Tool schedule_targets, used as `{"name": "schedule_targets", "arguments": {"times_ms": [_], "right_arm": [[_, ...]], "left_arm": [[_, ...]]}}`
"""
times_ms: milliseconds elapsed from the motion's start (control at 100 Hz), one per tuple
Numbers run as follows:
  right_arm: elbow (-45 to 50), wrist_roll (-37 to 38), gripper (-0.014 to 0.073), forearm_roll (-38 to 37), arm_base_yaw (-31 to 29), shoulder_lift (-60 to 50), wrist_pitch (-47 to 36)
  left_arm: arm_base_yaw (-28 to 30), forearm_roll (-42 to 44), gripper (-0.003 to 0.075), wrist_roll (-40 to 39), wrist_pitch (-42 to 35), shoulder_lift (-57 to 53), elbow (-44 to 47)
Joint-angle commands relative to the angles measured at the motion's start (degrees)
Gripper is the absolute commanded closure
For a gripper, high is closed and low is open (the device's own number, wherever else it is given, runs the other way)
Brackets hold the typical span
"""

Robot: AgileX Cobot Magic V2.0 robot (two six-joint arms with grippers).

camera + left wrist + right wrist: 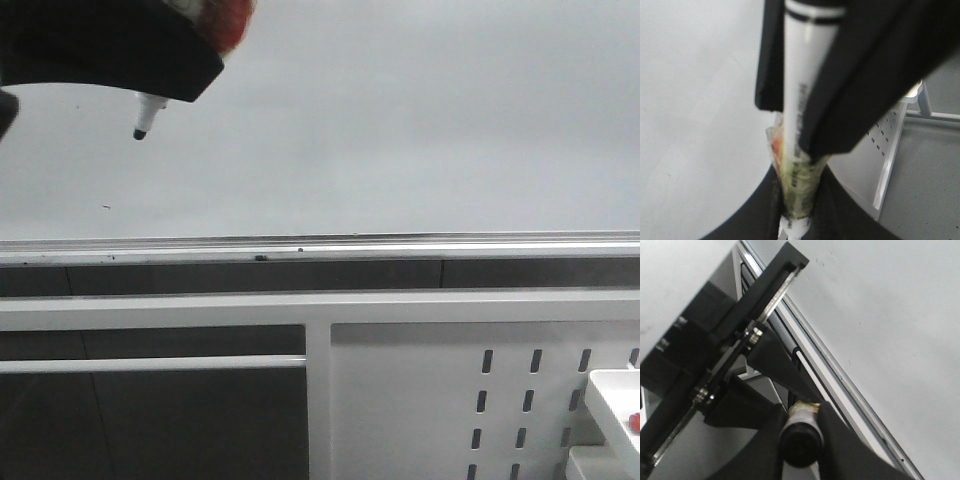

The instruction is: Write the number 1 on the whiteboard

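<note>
The whiteboard [400, 120] fills the upper front view, with its silver rail [400, 247] along the lower edge. No number 1 stroke shows on it, only a tiny dark speck [105, 208]. My left gripper [170, 75] is at the top left, shut on a white marker [147, 115] whose dark tip sits near the board. In the left wrist view my left gripper [797, 200] clamps the taped marker barrel [800, 90]. My right gripper [800, 435] is shut on a dark round-ended cylinder [800, 442] beside the rail [840, 382]; it is out of the front view.
Below the board run white frame bars [150, 310] and a white perforated panel [430, 400]. A white tray [610, 400] holding something red sits at the lower right. A black bracket with screws [730, 355] stands close to my right gripper.
</note>
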Motion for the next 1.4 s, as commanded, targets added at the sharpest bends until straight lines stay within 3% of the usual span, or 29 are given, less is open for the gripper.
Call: {"name": "schedule_targets", "arguments": {"times_ms": [0,60,320,390,520,630,970,1180,1300,1390], "right_arm": [[-1.94,-0.30,0.0624,0.73,-0.23,-0.95,-4.58],[-1.94,-0.30,0.0672,0.73,-0.23,-0.95,-4.48],[-1.94,-0.30,0.0671,0.73,-0.23,-1.06,-4.48],[-1.94,-0.30,0.0670,0.73,-0.23,-1.06,-4.48],[-1.94,-0.30,0.0659,0.73,-0.23,-1.06,-4.48],[-1.83,-0.30,0.0659,0.73,-0.23,-1.06,-4.90],[-0.45,-0.30,0.0659,-0.56,-0.33,-4.25,-5.34],[4.65,-0.30,0.0659,-2.18,-0.64,-10.64,-6.35],[8.43,-0.30,0.0659,-2.18,-3.13,-14.66,-6.74],[11.20,-0.30,0.0659,-2.59,-6.04,-18.16,-8.03]], "left_arm": [[-0.55,1.23,0.0740,0.20,-2.27,-1.15,-2.05],[-0.55,1.23,0.0740,0.20,-2.27,-1.15,-2.05],[-0.55,-0.47,0.0708,0.20,-2.61,-1.49,-2.08],[-0.55,-2.27,0.0616,0.20,-2.79,-2.32,-2.08],[-0.55,-5.07,0.0373,0.20,-2.88,-4.51,-2.08],[-0.55,-7.46,0.0292,0.20,-2.88,-7.09,-2.08],[-0.55,-16.21,0.0291,0.20,-1.43,-22.02,-1.97],[-0.55,-18.96,0.0304,0.20,6.34,-33.48,-1.97],[-0.55,-19.48,0.0381,0.20,13.60,-40.15,-1.97],[-0.55,-19.24,0.0496,0.20,17.69,-44.30,-1.85]]}}
